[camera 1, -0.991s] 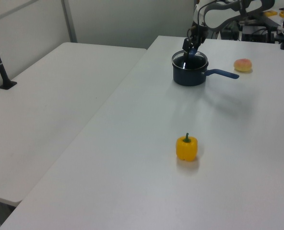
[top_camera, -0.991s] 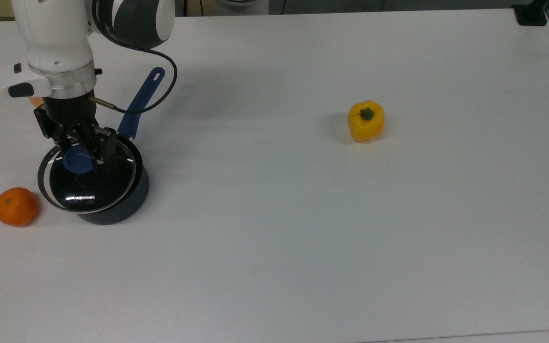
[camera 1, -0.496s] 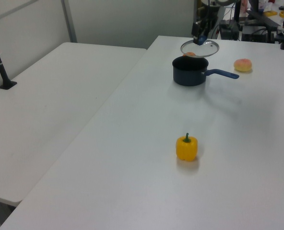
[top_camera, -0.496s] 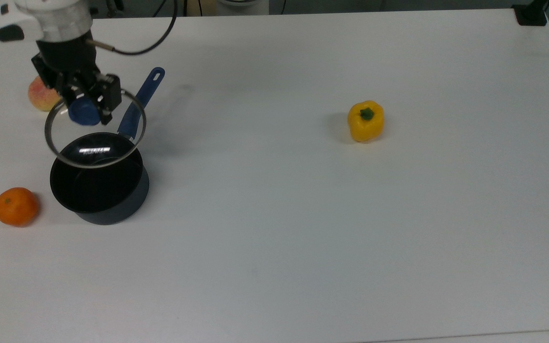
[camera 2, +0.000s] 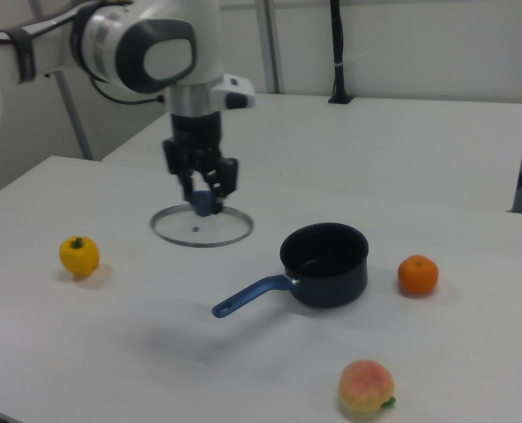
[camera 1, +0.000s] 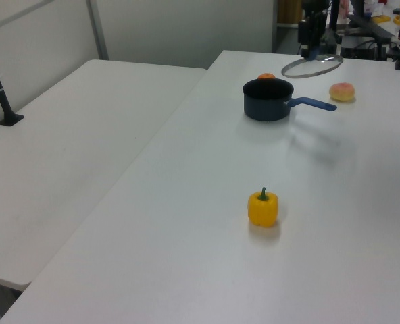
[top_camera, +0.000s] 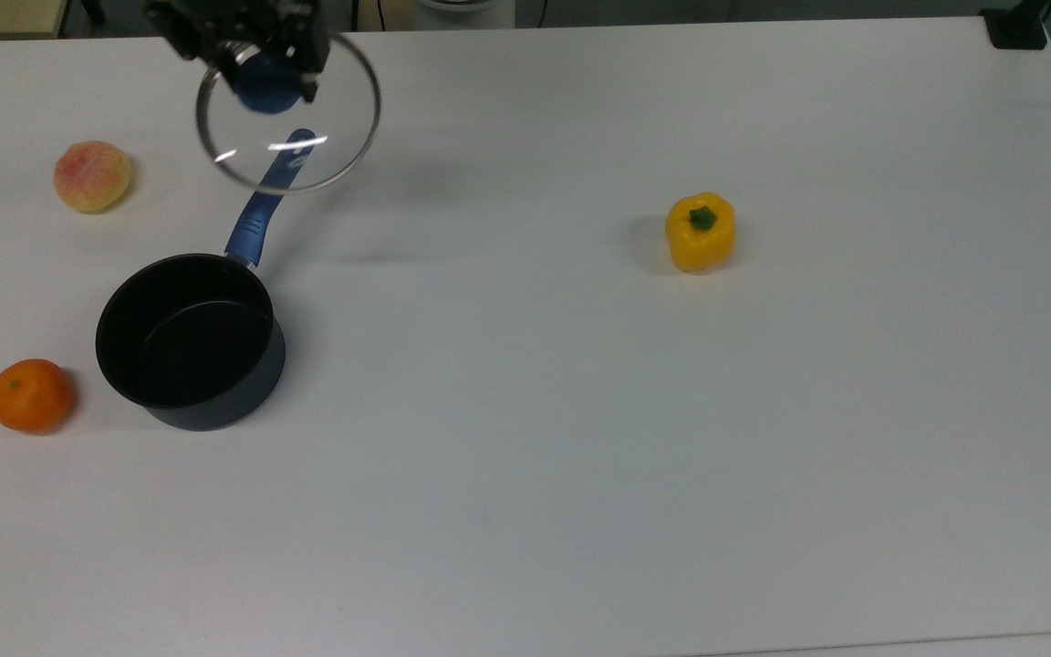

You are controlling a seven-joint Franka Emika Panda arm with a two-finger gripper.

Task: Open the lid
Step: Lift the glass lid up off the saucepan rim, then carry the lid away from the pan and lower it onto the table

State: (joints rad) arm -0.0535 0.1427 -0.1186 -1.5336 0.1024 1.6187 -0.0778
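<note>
1. Holding the lid (camera 2: 202, 226) by its blue knob (top_camera: 265, 85), the gripper (camera 2: 204, 201) has its two fingers squeezed tight on the knob.
2. High in the air is where the lid hangs. It is off the black saucepan (top_camera: 190, 339) and well apart from it.
3. In the top view the lid sits over the far end of the pan's long blue handle (top_camera: 263, 203). In the right view it hangs to the right view's left of the pan.
4. You can see right into the pan, and it looks empty.
5. Glass makes up most of the lid, with a thin metal rim. I think it is stiff and a bit heavy, and it could crack if it fell.
6. Smooth glass would be slippery, so the knob is the best place to hold. It sticks up in the middle, so the lid hangs almost flat.
7. Lying on the white table (top_camera: 580, 411) are an orange (top_camera: 31, 395), a peach (top_camera: 92, 176) and a yellow pepper (top_camera: 701, 231).
8. I think the lid is open now. What is left is to put it down softly on a bare part of the table.
</note>
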